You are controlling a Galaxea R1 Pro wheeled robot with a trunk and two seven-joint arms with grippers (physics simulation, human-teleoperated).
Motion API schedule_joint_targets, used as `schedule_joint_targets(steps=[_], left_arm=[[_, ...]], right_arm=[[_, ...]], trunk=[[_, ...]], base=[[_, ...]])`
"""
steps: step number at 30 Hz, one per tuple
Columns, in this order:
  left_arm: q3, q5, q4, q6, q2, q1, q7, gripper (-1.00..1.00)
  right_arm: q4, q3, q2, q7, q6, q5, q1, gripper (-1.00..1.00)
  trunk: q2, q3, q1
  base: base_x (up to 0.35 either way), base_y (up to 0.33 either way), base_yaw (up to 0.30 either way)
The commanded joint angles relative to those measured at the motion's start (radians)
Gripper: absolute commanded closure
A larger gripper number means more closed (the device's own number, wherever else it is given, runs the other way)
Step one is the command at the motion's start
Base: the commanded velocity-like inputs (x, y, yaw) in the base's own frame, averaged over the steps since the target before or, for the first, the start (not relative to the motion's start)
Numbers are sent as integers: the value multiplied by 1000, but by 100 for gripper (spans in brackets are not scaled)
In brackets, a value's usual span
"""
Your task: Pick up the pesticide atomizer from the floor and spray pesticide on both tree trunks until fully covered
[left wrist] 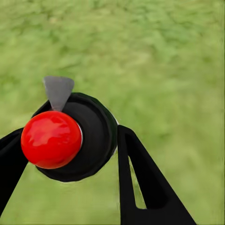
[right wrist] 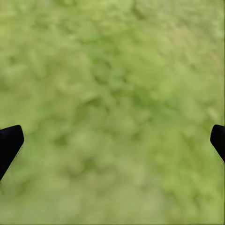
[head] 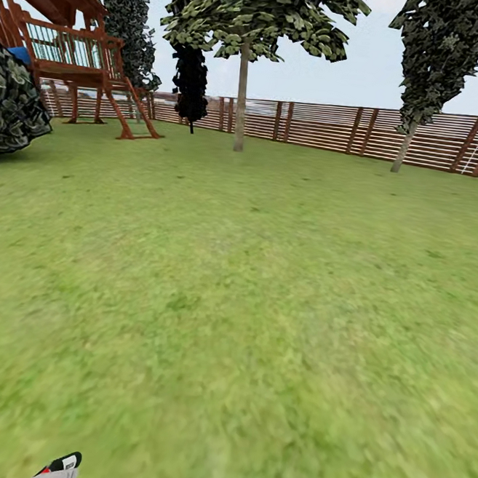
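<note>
The pickup is judged done: in the left wrist view the pesticide atomizer [left wrist: 70, 140] is held between the two black fingers of the left gripper [left wrist: 68, 159], which are closed against its sides. The spraying is judged not yet begun; both trunks are still to be covered. The nearer tree trunk [head: 242, 97] is seen far ahead of the grippers across the lawn [head: 235, 282], and the second trunk [head: 403, 149], leaning slightly, far ahead and to the right, just before the slatted wooden fence [head: 330, 127].

The atomizer is shown as a round black body with a glossy red ball on top and a flat grey wedge-shaped tab beside it. The trunks are slim, pale and bare, with dark leafy crowns. The grass is rendered blurry and mottled green. The right gripper [right wrist: 112, 140] is spread wide and nothing is held; only grass is seen between its dark fingertips
</note>
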Motion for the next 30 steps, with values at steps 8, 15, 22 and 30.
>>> schedule_joint_targets(steps=[8, 15, 22, 30], left_arm=[[4, 10, 1, -1, 0, -1, -11, 100], [4, 10, 1, -1, 0, -1, -11, 100], [4, 10, 1, 0, 0, -1, -11, 100], [4, 10, 1, -1, 0, -1, -11, 100]], right_arm=[[0, 9, 0, -5, -2, -4, 0, -100], [0, 9, 0, -5, -2, -4, 0, -100], [0, 9, 0, -5, -2, -4, 0, -100], [0, 9, 0, -5, -2, -4, 0, -100]], trunk=[[0, -1, 0], [0, -1, 0], [0, -1, 0], [0, -1, 0]], base=[[339, 0, 0], [339, 0, 0], [339, 0, 0], [339, 0, 0]])
